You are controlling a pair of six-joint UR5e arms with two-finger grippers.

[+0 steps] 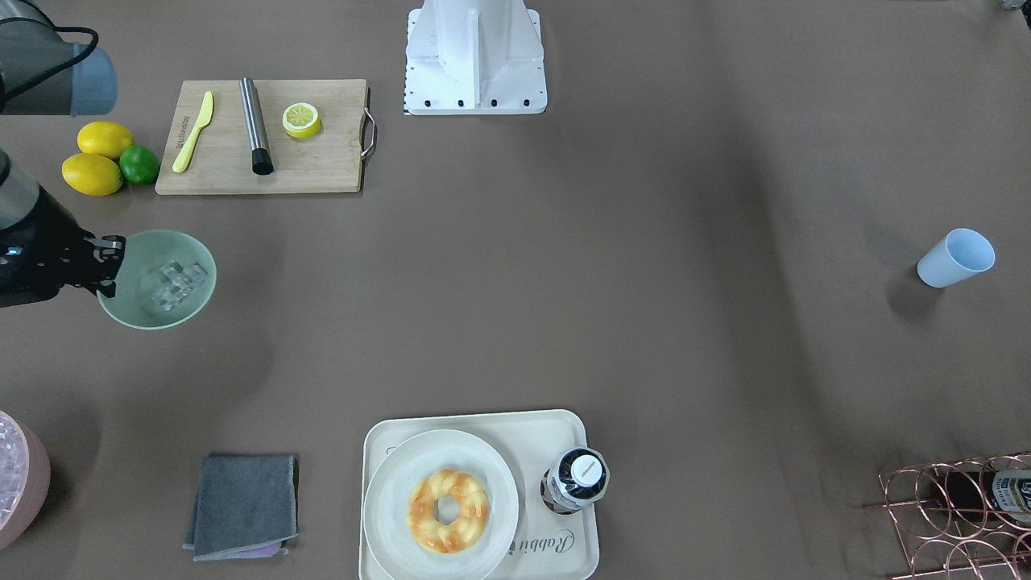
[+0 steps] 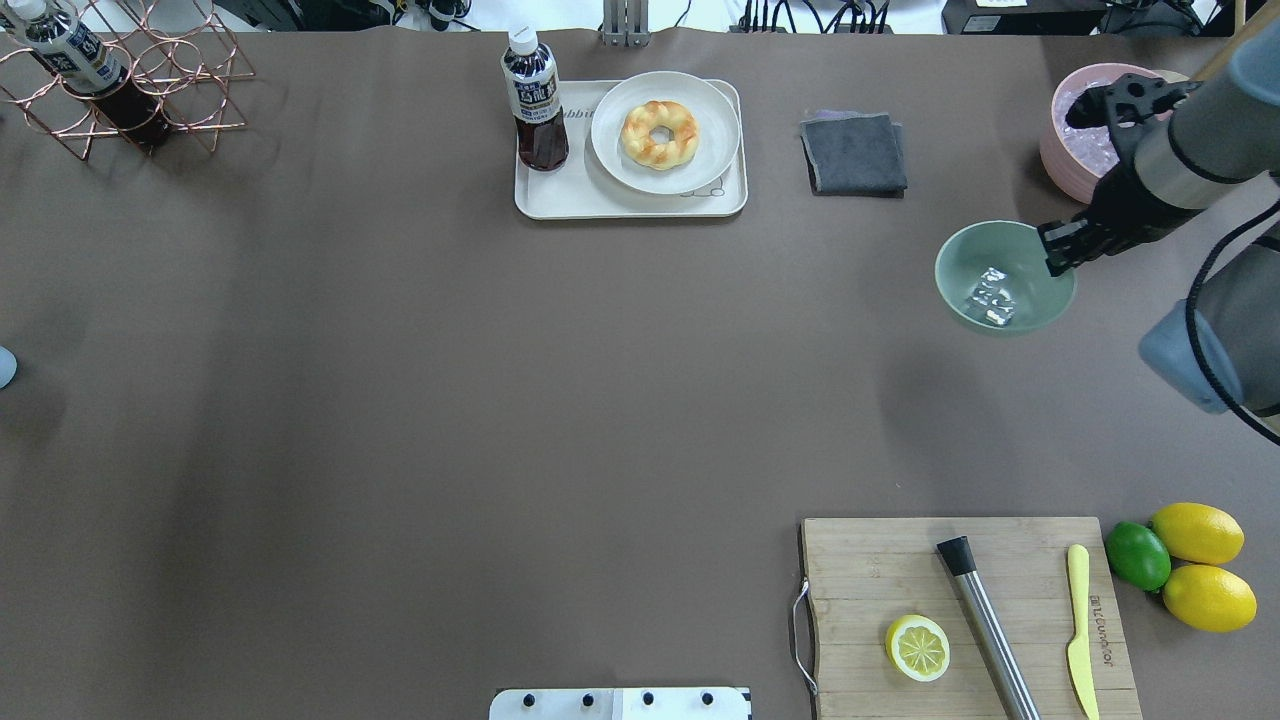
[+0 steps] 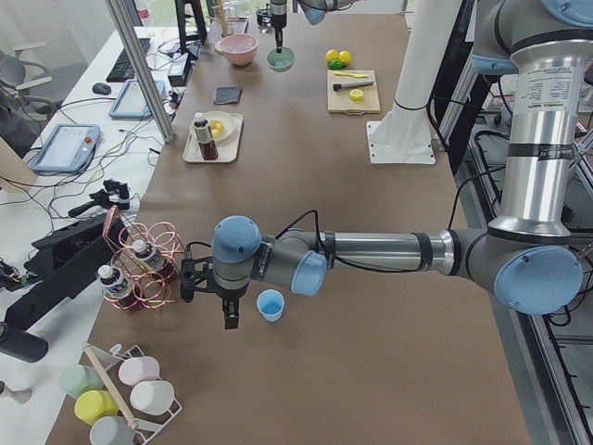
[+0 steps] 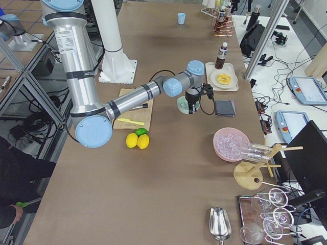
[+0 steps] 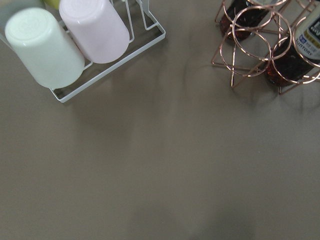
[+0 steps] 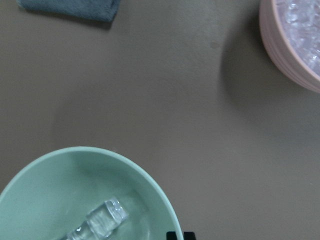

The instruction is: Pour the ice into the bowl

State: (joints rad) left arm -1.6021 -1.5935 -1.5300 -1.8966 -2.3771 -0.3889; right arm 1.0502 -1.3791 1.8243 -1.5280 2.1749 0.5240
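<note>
**A:** Right gripper [image 2: 1060, 262], where do you have it?
**B:** At the bowl [image 2: 960, 265], on the rim nearest your pink tub [image 2: 1052, 165]. In the right wrist view you see the two fingertips [image 6: 174, 236] almost together, right at the rim edge. It reads as pinched on the bowl's wall with only a narrow gap.
**A:** And the ice [image 2: 992, 298]?
**B:** In the bowl, a small clump of clear cubes on the bottom. The bowl is near the pink tub, beside the grey cloth [image 2: 854, 153], and well apart from your cutting board [image 2: 900, 570].
**A:** Left gripper [image 3: 229, 315]?
**B:** You only catch it from the left side camera. It hangs well above the table, in that view just beside the blue cup [image 3: 270, 304]. The cup stands upright, mouth up. You can't tell from there how far the fingers are spread. The left wrist view gives you table, a corner of the copper bottle rack [image 5: 233, 80] and upturned cups [image 5: 45, 47] in a white wire holder. No fingers show in it.
</note>
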